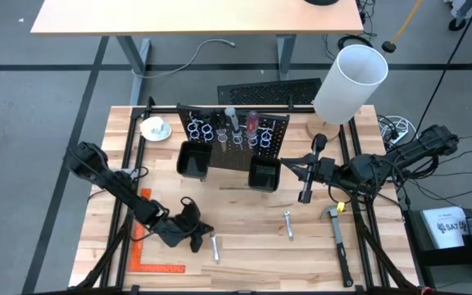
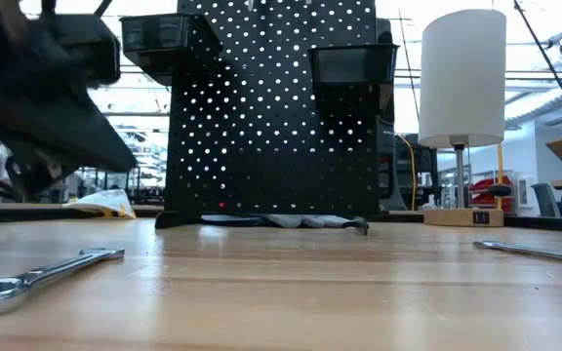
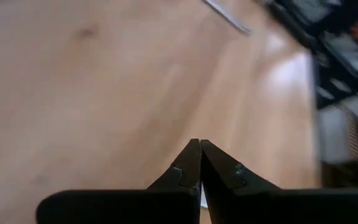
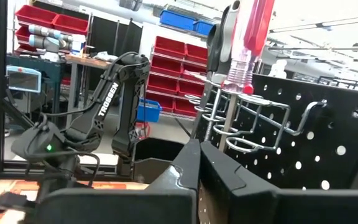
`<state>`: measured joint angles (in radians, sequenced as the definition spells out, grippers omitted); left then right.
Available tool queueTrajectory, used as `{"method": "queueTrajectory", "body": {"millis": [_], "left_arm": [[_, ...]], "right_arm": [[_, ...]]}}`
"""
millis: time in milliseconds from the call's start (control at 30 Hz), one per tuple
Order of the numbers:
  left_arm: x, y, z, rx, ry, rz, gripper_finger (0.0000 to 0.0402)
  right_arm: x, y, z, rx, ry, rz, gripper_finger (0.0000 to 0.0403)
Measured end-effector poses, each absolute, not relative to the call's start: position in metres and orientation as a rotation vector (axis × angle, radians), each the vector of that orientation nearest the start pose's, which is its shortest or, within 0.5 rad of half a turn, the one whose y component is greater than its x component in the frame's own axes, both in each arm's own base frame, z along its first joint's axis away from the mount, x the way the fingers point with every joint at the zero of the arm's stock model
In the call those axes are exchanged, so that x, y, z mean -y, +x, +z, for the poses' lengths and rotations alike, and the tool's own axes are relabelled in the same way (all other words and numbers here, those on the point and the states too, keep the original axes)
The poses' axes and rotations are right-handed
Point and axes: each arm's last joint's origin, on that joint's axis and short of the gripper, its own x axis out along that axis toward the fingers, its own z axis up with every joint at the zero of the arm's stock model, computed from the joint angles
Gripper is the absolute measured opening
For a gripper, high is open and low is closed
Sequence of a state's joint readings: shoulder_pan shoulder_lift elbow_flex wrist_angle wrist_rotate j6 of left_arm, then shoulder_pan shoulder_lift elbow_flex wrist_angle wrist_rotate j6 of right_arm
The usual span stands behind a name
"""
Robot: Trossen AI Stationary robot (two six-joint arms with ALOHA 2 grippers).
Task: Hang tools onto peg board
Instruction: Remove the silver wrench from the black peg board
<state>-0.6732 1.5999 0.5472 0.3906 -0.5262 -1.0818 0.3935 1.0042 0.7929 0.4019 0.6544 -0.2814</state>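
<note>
The peg board (image 1: 232,135) stands upright at the table's middle back. A red-handled screwdriver (image 4: 253,37) and a grey-handled tool (image 4: 225,37) stick down through its wire rings (image 4: 241,134). Two silver wrenches lie flat on the wood: one (image 1: 215,246) just right of my left gripper (image 1: 197,238), the other (image 1: 288,225) further right. My left gripper (image 3: 199,144) is shut and empty, a little above the bare table. My right gripper (image 4: 199,144) is also shut and empty. It hovers high at the board's right end (image 1: 289,168), pointing at the rings.
A hammer (image 1: 338,233) lies at the right front. An orange square ruler (image 1: 150,250) lies beside the left arm. A tall white cylinder lamp (image 1: 349,82) stands at the back right. Two black bins (image 1: 193,160) (image 1: 265,172) hang on the board's front. A small white object (image 1: 155,128) sits at the back left.
</note>
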Motion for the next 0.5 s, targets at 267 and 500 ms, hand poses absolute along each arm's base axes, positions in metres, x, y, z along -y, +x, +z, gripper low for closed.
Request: {"method": "queueTrajectory", "body": {"millis": [267, 500], "left_arm": [[0.181, 0.221, 0.134, -0.650, -0.645, -0.006, 0.0014], [0.190, 0.230, 0.128, -0.659, -0.490, -0.004, 0.0016]], "right_arm": [[-0.068, 0.209, 0.351, 0.129, -0.199, -0.283, 0.0002], [-0.068, 0.209, 0.352, 0.136, -0.193, -0.284, 0.0002]]}}
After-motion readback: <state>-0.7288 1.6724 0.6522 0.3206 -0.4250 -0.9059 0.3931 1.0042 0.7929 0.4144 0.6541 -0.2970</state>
